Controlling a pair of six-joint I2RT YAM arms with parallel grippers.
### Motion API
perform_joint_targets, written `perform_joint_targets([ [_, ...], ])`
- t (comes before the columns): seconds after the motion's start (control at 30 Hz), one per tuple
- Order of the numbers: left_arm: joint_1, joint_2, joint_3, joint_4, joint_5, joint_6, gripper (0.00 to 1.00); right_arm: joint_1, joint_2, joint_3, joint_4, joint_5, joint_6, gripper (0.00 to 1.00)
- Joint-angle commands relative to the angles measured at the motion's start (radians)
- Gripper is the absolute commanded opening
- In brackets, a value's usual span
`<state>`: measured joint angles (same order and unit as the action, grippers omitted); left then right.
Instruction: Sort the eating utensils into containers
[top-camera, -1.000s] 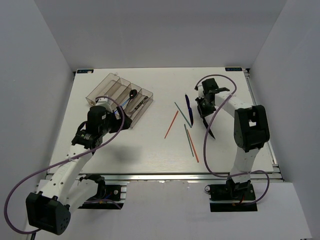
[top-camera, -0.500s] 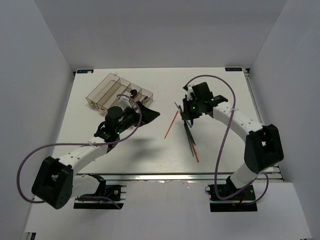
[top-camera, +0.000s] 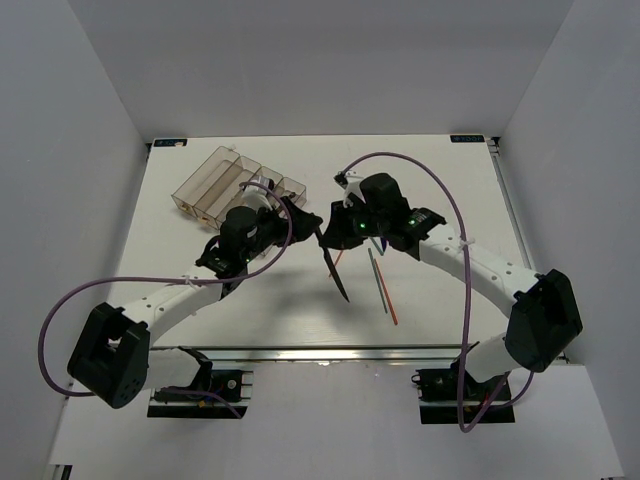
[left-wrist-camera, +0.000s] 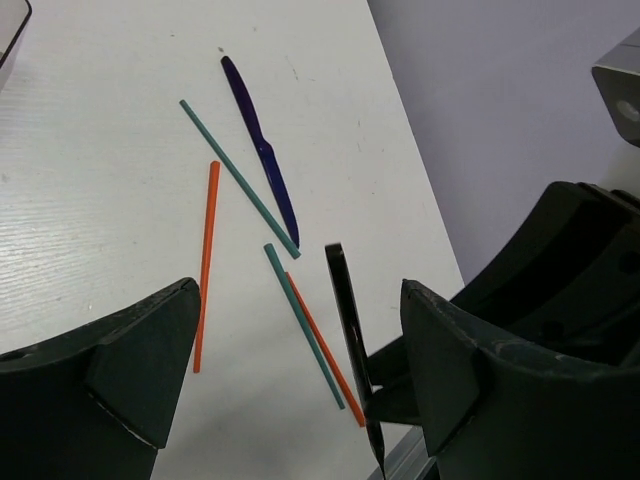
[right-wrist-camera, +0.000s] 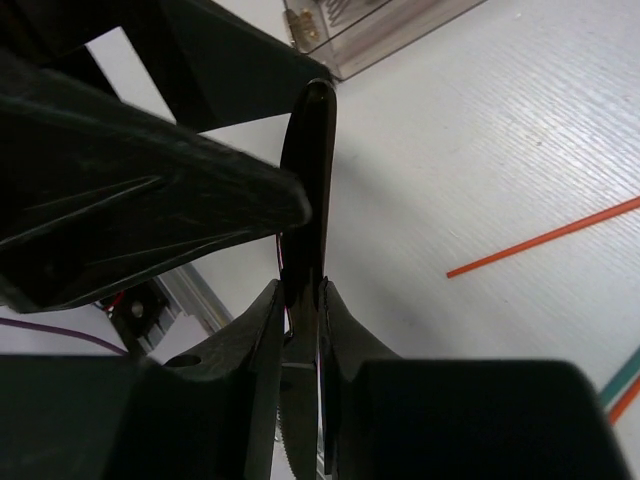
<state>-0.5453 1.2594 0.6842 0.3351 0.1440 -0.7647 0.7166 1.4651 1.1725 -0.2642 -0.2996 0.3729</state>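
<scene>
Above the desk centre, the dark knife sits clamped mid-length in the right end effector, well apart from the tray. Likely light, stiff, slick: pinch its flat faces at the free rounded end. Left end effector spread wide, just beside.

My right gripper pinches a slim dark knife around its middle and holds it in the air. On the white table lie a blue knife close beside a green chopstick, a lone orange chopstick, and a second green chopstick next to a second orange chopstick. The clear smoky-brown tray sits at an angle at the far left.
</scene>
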Motion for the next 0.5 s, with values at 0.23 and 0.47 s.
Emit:
perform_joint_targets([
  [0.23, -0.001, 0.009, 0.026, 0.025, 0.051, -0.027, 0.62, 0.043, 0.001, 0.045, 0.092, 0.011, 0.038, 0.0],
  [0.47, -0.001, 0.07, 0.052, 0.09, 0.17, -0.055, 0.0, 0.043, 0.034, 0.09, 0.137, 0.008, 0.06, 0.0],
])
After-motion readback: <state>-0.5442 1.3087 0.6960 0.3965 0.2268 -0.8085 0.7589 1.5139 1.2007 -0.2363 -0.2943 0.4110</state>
